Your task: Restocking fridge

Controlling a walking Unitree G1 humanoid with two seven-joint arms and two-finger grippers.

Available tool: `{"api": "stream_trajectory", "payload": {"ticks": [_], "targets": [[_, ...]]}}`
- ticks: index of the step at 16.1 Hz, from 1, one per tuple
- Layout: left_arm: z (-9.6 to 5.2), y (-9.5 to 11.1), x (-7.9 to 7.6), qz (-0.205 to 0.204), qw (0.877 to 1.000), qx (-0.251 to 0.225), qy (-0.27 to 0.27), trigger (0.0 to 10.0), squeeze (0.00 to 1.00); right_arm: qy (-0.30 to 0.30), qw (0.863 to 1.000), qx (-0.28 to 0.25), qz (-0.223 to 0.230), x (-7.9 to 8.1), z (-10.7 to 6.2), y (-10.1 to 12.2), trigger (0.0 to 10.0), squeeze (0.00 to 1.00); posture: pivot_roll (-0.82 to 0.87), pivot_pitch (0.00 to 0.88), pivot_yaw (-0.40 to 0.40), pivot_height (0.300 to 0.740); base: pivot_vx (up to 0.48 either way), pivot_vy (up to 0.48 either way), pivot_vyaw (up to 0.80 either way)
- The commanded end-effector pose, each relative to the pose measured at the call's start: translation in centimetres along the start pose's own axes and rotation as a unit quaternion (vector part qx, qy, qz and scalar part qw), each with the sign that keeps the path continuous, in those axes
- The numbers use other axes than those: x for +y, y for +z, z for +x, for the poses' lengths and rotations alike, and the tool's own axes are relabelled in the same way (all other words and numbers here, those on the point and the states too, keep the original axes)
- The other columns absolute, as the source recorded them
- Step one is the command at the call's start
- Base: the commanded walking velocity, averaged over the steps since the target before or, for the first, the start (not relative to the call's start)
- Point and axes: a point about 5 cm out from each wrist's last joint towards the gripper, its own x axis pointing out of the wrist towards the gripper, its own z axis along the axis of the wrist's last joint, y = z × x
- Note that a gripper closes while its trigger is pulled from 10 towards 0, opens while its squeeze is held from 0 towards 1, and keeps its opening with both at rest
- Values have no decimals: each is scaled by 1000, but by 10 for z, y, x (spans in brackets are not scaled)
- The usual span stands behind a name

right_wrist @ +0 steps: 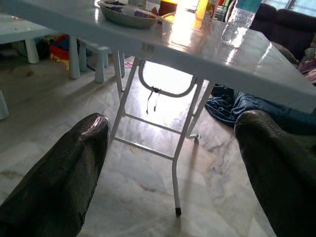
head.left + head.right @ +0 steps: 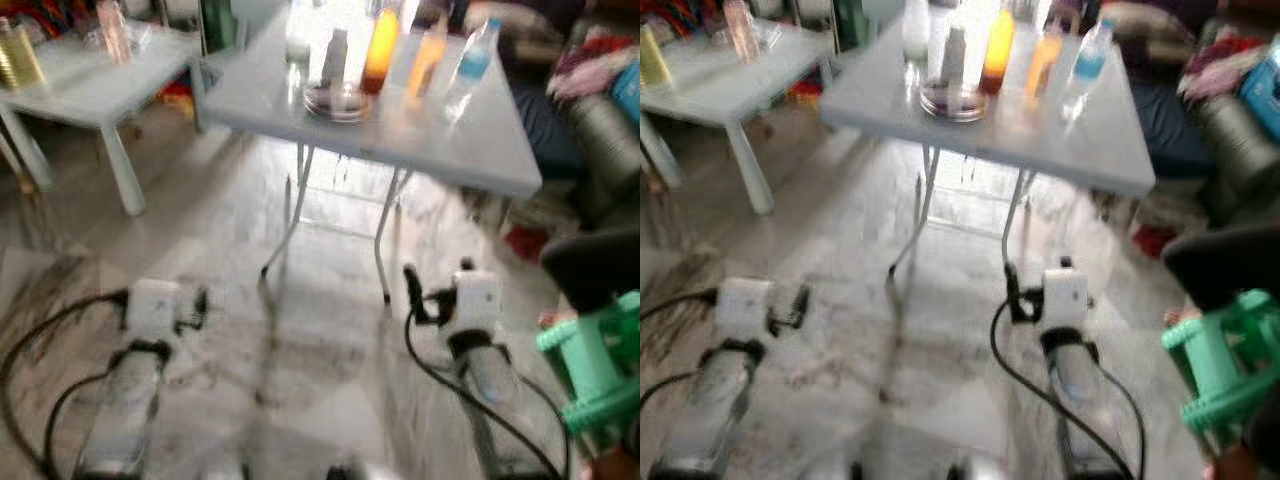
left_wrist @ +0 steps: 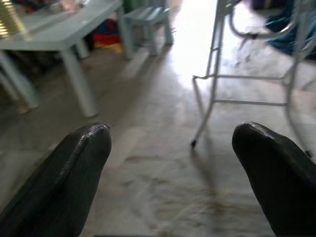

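Step in hand: Approach. Judged from the blurred head views, you are walking toward the folding table [image 2: 440, 140], not yet within reach of it.
Stock location: The items to restock stand on the near half of the folding table: an orange bottle [image 2: 381, 48], a second orange bottle [image 2: 424, 62], a clear water bottle [image 2: 468, 66] with a blue label, a grey bottle [image 2: 334, 57], and a shallow dish [image 2: 337, 100] in front of them. No fridge can be made out.
Approach technique: Close on the table's near edge squarely and stop before the table legs [image 1: 180, 148]. Let the picture settle before you select a bottle. Pick an outer bottle first; the water bottle stands at the right end of the row, nearest your right arm.
Hazards: A green stool [image 2: 600, 360] sits just beside your right arm. A low white table [image 2: 110, 75] stands to your left. Keep both arms inside that corridor.
Left gripper [image 3: 170, 163]: Fingers spread wide; nothing between them, nothing touched. It is held low over the marble floor [image 3: 148, 128].
Right gripper [image 1: 173, 153]: Fingers spread wide; empty, no contact. It points under the folding table's near edge.
Readiness: Both tools are already open enough for a bottle body; raise the working arm to tabletop height only after you halt.
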Motion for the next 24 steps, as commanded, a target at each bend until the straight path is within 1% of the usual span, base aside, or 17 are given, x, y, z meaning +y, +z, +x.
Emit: {"api": "stream_trajectory", "payload": {"ticks": [1, 2, 3, 5, 6, 7, 9, 10, 11, 13, 15, 16, 17, 18, 21, 23, 24], "targets": [[-5, 7, -1, 13, 999, -24, 24, 10000, 0, -25, 1000, -16, -7, -12, -5, 6, 10000, 0, 52, 70, -83, 740, 0, 0, 0], [-10, 8, 3, 0, 998, -24, 56, 10000, 0, -52, 999, -16, -1, -19, -9, 8, 10000, 0, 58, 66, -85, 740, 0, 0, 0], [-11, 9, 4, -9, 998, -26, 61, 10000, 0, -53, 998, -17, 3, -20, -10, 9, 10000, 0, 58, 66, -85, 740, 0, 0, 0], [-17, 12, 10, -38, 993, -41, 108, 10000, 0, -82, 996, -17, 5, -25, -18, 11, 10000, 0, 68, 50, -90, 740, 0, 0, 0], [-17, 12, 4, -50, 992, -48, 104, 10000, 0, -102, 995, -16, -14, -27, -21, 13, 10000, 0, 66, 39, -92, 740, 0, 0, 0], [-15, 13, -2, -47, 994, -49, 89, 10000, 0, -106, 994, -13, -17, -29, -21, 13, 10000, 0, 64, 35, -90, 740, 0, 0, 0], [-9, 13, -10, -41, 996, -47, 68, 10000, 0, -104, 994, -13, 8, -30, -19, 10, 10000, 0, 58, 15, -80, 740, 0, 0, 0], [-7, 12, -12, -37, 996, -46, 61, 10000, 0, -104, 995, -6, 5, -30, -20, 8, 10000, 0, 58, 12, -77, 740, 0, 0, 0], [-6, 12, -12, -36, 997, -43, 58, 10000, 0, -98, 995, 0, -3, -29, -21, 5, 10000, 0, 54, 15, -74, 740, 0, 0, 0], [-3, 12, -14, -46, 997, -43, 50, 10000, 0, -91, 995, 1, -38, -25, -24, 6, 10000, 0, 40, 27, -67, 740, 0, 0, 0], [-2, 12, -17, -53, 997, -43, 41, 10000, 0, -98, 993, 9, -66, -25, -28, 4, 10000, 0, 30, 21, -68, 740, 0, 0, 0], [-2, 11, -18, -55, 997, -42, 41, 10000, 0, -95, 993, 13, -67, -23, -31, 0, 10000, 0, 24, 4, -79, 740, 0, 0, 0], [-1, 8, -20, -59, 996, -39, 46, 10000, 0, -78, 996, 16, -44, -19, -30, -3, 10000, 0, 34, 0, -100, 740, 0, 0, 0], [2, 9, -22, -63, 996, -44, 47, 10000, 0, -70, 997, 12, -39, -18, -27, 0, 10000, 0, 49, 0, -129, 740, 0, 0, 0], [5, 14, -25, -74, 994, -57, 62, 10000, 0, -35, 998, 5, -53, -15, -12, 4, 10000, 0, 87, 0, -191, 740, 0, 0, 0], [3, 13, -26, -74, 994, -57, 63, 10000, 0, -21, 998, 1, -60, -16, -3, 7, 10000, 0, 104, 0, -205, 740, 0, 0, 0], [3, 12, -26, -75, 994, -56, 63, 10000, 0, -19, 998, 0, -60, -16, -2, 8, 10000, 0, 106, 0, -205, 740, 0, 0, 0]]}}
